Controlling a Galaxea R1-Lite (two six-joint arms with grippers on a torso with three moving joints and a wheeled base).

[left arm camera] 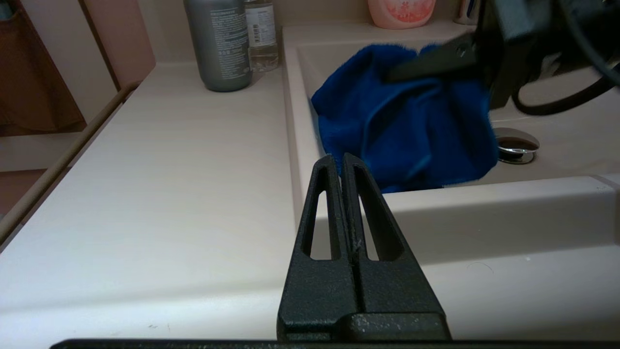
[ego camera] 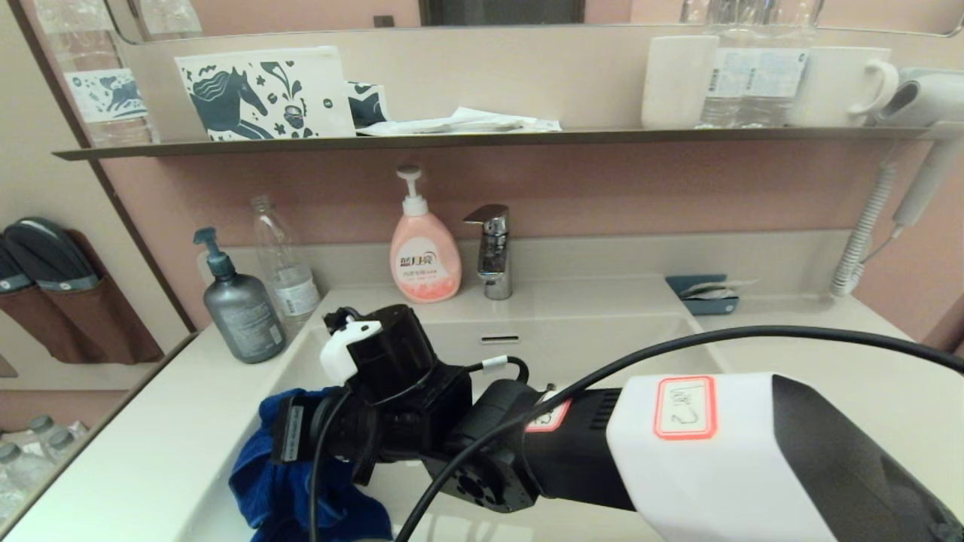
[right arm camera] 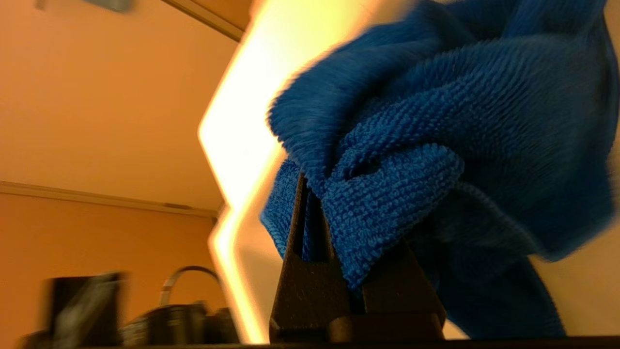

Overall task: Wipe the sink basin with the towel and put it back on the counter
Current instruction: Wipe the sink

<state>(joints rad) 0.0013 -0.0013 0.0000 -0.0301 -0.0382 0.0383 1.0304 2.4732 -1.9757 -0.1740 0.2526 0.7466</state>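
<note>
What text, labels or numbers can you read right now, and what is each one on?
Handwritten mark on the red-bordered sticker on the right arm: seems to end in "2"; the rest is unclear.
Pink soap bottle: Chinese brand characters, too small to read surely.
Grey pump bottle: fine print, unreadable.
Clear water bottle: label unreadable.
Shelf water bottles: barcode only; print too small.

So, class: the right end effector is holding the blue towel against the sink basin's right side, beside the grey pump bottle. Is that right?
Not quite. The right end effector holds the towel against the sink basin's left side, not its right; the head view shows it. The grey pump bottle does stand nearby on the counter.
</note>
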